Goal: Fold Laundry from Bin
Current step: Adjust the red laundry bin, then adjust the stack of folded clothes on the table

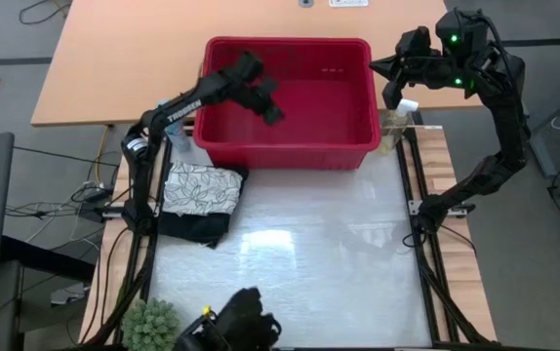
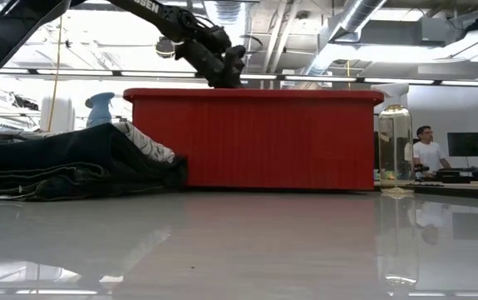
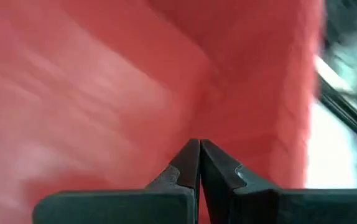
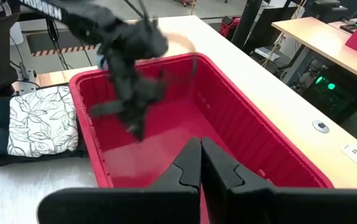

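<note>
Bin sits at the far side of the table, inside showing bare red. Folded leaf-print cloth lies on dark trousers, just left-near of it. Left hand over the bin's left half, fingers pressed together, holding nothing. Right hand raised at the bin's far-right corner, clamped shut, empty.

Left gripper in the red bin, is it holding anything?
No. The left gripper is shut with nothing between its fingers, inside the bin. The right gripper holds nothing either.
</note>
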Controlling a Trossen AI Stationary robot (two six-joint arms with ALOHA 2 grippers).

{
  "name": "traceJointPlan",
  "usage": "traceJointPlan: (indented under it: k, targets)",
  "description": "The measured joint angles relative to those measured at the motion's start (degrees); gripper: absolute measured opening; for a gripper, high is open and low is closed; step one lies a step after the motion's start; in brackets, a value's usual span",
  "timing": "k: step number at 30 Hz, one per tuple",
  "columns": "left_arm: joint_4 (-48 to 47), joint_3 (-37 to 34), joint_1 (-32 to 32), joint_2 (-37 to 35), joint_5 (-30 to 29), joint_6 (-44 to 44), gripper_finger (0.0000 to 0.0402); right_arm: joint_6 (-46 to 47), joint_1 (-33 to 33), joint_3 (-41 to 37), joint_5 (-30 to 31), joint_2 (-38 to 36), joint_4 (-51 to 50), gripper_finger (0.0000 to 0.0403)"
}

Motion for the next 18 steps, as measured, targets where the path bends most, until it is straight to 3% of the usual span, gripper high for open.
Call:
traceJointPlan:
  k: [2,7,10,13,18]
  targets:
    - [3.58,1.86,1.13,0.02,-3.84,1.53,0.0001,0.0,0.0,0.0,0.0,0.0,0.0,0.0029]
    - [5.97,7.63,3.02,0.0,-7.57,18.88,0.0031,-0.02,-0.05,0.0,4.21,0.28,-0.02,0.0029]
    - [7.0,8.81,4.24,-0.07,-5.95,27.79,0.0068,0.0,-1.61,0.02,7.73,0.9,0.04,0.0029]
    - [8.54,8.6,5.56,-0.07,-3.58,31.34,0.0109,2.2,-3.68,0.02,8.26,1.93,-0.1,0.0029]
    - [16.07,5.59,7.08,-0.07,-6.62,31.09,0.0154,7.64,-6.6,0.02,8.36,3.98,-2.89,0.0029]
